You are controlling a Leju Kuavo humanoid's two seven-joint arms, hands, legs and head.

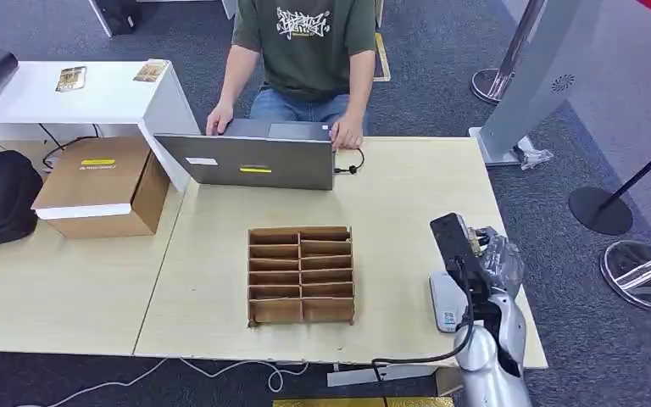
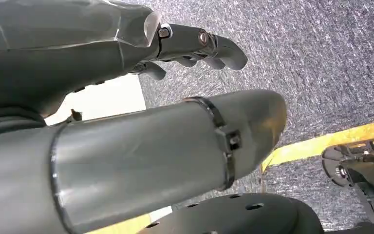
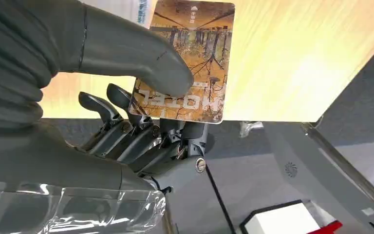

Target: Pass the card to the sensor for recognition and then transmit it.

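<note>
**Hidden and cut off**

The thumb of the right hand [image 3: 102, 122] covers part of the card [image 3: 190, 58], whose small print is unreadable. In the head view, the person [image 1: 305, 51] is cropped above the shoulders, and the sensor [image 1: 446, 303] sits half behind the wrist.

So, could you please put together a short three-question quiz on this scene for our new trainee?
1. True or false: the right hand holds a card under its thumb.
2. What does the cardboard organizer on the table hold? A) stacks of cards B) nothing visible in the head view C) pens
3. Fill in: the person across the table has both hands on a ____.

Key: 1 true; 2 B; 3 laptop. Bonus note: the left hand hangs over the carpet with its fingers extended and nothing in them.
</note>
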